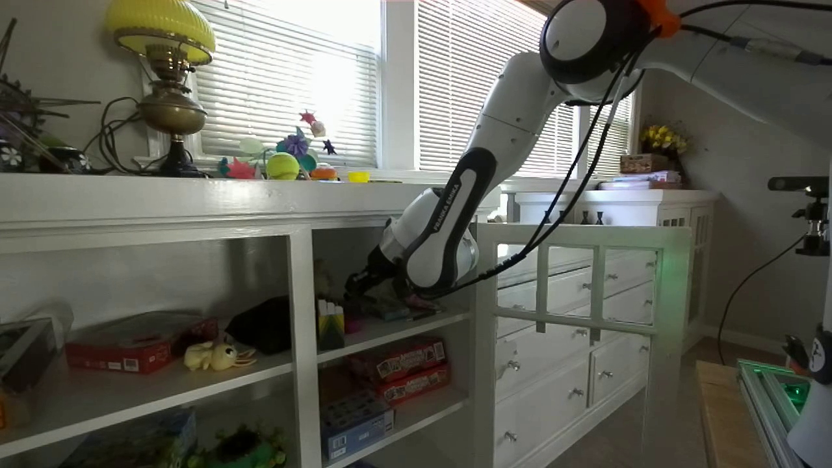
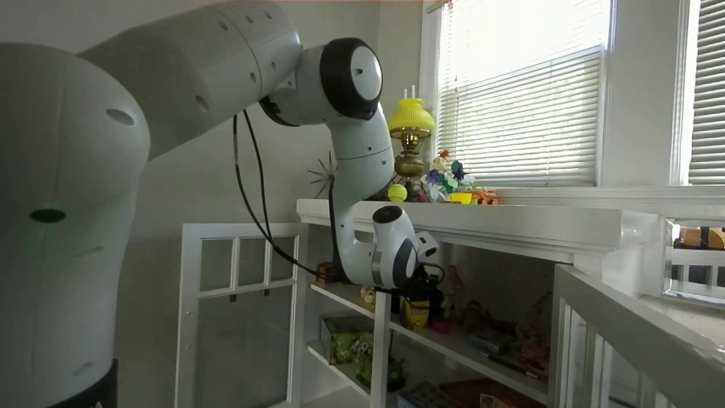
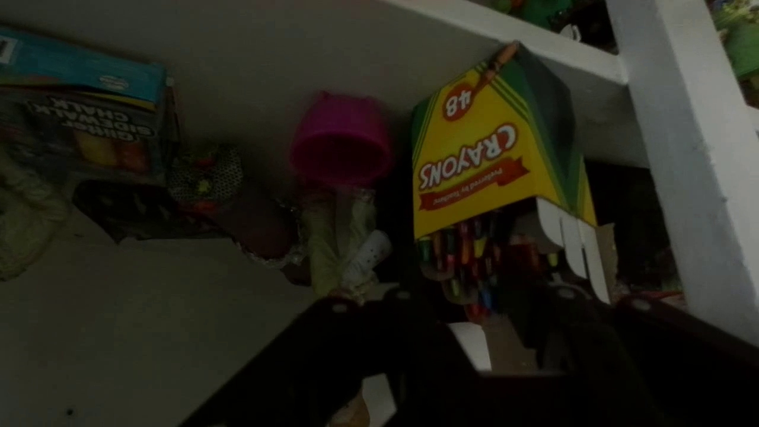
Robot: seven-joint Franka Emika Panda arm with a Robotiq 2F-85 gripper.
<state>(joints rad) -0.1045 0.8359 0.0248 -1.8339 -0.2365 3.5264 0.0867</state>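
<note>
My gripper [image 3: 465, 302] is dark and in shadow, its two fingers apart, at the open top of a yellow and green crayon box [image 3: 468, 142]. Crayon tips [image 3: 459, 249] and white inner flaps show between and beyond the fingers. Whether a finger touches the box or a crayon is too dark to tell. The box stands on the upper shelf, and shows in both exterior views [image 1: 331, 327] [image 2: 417, 314]. The gripper [image 1: 364, 286] is inside the cabinet, above the box in an exterior view [image 2: 423, 290]. A pink cup [image 3: 341, 139] stands beside the box, with a doll [image 3: 332, 237] near it.
A white divider post [image 1: 301, 351] stands close beside the crayon box. A chalk box [image 3: 89, 112] sits farther along the shelf. Glass-paned doors [image 1: 673, 312] [image 2: 243, 226] stand open. Red boxes [image 1: 403, 364] lie on the shelf below. A lamp [image 1: 172, 104] stands on the cabinet top.
</note>
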